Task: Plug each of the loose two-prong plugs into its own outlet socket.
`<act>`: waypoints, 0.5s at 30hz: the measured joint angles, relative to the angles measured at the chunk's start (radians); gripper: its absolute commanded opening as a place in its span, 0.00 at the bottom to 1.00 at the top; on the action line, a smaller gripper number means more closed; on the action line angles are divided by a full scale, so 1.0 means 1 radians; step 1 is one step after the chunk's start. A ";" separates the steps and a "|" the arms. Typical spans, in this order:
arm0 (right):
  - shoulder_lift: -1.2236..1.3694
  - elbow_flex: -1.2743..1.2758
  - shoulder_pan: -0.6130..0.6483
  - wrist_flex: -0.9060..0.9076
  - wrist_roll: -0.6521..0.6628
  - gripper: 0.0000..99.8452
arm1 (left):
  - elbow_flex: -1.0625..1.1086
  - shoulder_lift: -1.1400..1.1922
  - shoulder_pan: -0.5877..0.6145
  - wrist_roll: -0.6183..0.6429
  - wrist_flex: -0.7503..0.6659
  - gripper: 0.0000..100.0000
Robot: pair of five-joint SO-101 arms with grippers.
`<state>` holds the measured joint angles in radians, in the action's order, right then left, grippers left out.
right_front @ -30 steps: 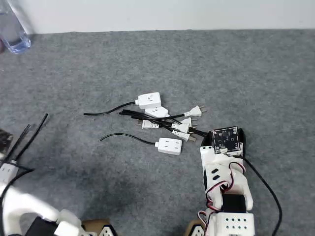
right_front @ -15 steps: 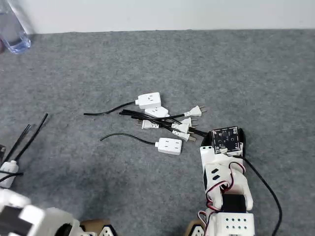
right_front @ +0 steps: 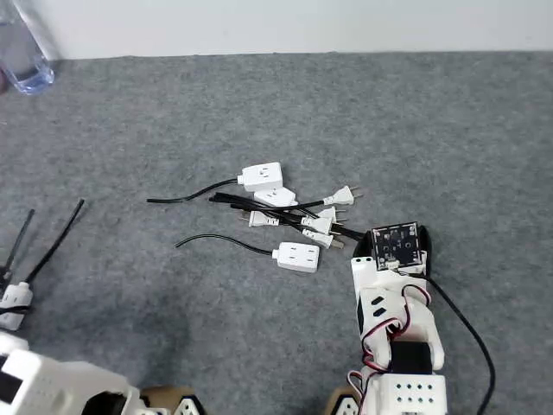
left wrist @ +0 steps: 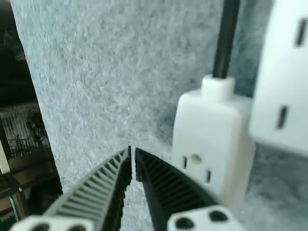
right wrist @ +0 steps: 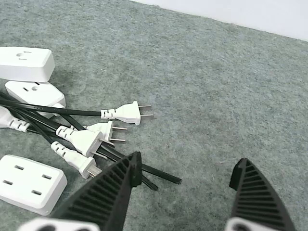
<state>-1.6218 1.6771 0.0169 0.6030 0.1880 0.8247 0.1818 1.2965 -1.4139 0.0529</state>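
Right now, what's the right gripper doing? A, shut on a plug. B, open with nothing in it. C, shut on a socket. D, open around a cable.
B: in the right wrist view the right gripper is part open with two black cord ends showing on the mat between its jaws, and the plugs lie loose off to one side.

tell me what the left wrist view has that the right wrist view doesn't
Left wrist view: the left gripper, jaws shut on nothing, beside a white socket block with a black cord, and a second socket at the frame's edge.
Right wrist view: the right gripper, open, near a tangle of loose two-prong plugs and three sockets.
Both: the grey felt mat.
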 measured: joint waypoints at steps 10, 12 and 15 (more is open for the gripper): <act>0.000 0.000 0.000 0.000 0.000 0.30 | 0.055 -0.023 -0.175 0.117 -0.003 0.01; 0.000 0.000 0.000 0.000 0.000 0.30 | 0.080 -0.041 -0.192 0.124 0.003 0.01; 0.000 0.000 0.000 0.000 0.000 0.30 | 0.089 -0.080 -0.198 0.109 0.086 0.01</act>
<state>-1.6218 1.6771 0.0169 0.6030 0.1880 0.9137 0.1020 1.0986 -1.3050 0.1389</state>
